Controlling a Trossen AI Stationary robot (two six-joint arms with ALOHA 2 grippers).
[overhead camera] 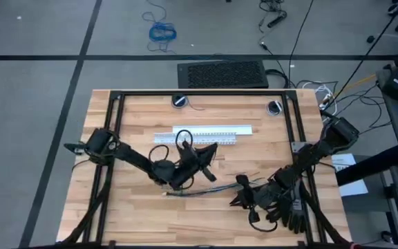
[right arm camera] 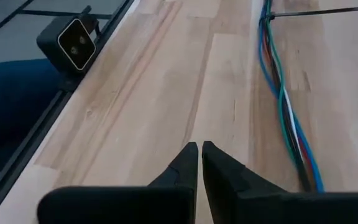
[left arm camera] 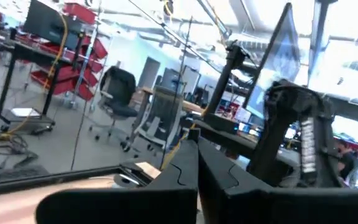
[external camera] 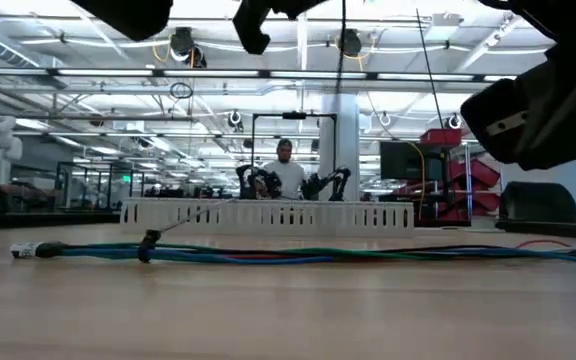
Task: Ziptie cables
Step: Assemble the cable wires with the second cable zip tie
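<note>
One tie appears on, both my pincers empty and closed.

On the left, my left gripper point(overhead camera: 202, 158) hangs pinched shut above the cables point(overhead camera: 199, 191), holding nothing. The bundle lies along the near middle of the wooden table point(overhead camera: 137, 221), one ziptie point(right arm camera: 319, 11) cinched round it near an end; I judge a second tie remains. My right gripper point(overhead camera: 240, 194) hovers closed, empty, beside the cables' right end. The white duct point(external camera: 268, 215) sits farther back; a person point(external camera: 286, 172) stands in the lab beyond.
</note>
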